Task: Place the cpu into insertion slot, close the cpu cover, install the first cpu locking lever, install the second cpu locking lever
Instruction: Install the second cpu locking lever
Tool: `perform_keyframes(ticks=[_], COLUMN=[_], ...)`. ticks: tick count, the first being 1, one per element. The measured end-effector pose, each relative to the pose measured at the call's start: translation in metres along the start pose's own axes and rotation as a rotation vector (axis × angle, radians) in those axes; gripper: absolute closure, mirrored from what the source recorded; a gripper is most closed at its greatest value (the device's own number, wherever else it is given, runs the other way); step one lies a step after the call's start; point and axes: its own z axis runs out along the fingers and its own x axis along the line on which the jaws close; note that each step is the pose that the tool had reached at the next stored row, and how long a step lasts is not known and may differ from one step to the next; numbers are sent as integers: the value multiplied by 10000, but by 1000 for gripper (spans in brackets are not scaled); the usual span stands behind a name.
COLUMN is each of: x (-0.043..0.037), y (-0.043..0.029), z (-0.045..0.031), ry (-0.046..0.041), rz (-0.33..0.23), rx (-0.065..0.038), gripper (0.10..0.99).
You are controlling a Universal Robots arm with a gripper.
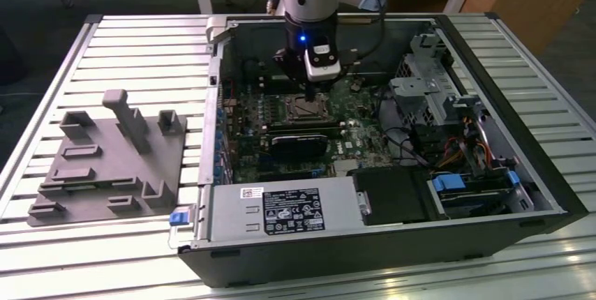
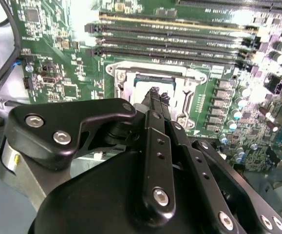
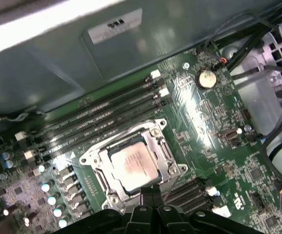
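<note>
First wrist view: chip (image 3: 133, 165) is seen lying in socket (image 3: 131, 168).
Tool (image 3: 150, 191): pressed together, nothing pinched.
Chip: light, easily broken; best held by edges.

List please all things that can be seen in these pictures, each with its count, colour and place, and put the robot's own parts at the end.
computer case: one, black, open, lying on the slatted metal table.
motherboard: one, green, inside the case.
insertion slot: one, black-and-metal rim, on the motherboard.
cpu: one, pale silvery, lying in the insertion slot.
cpu cover: one, grey metal frame, down around the cpu.
memory slots: a row, black, beside the slot.
coin battery: one, silver, on the motherboard.
power supply: one, grey, labelled, at the case's near edge in the exterior view.
fixture block: one, grey, on the table at the exterior view's left.
gripper: one, black, fingers together, just over the socket edge.
</note>
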Motion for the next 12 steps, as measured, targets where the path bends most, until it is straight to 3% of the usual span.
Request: perform_keyframes(ticks=[12], x=[-93], y=[-190], z=[4], ry=[10], rz=[-38], rx=[-21], gripper=[980])
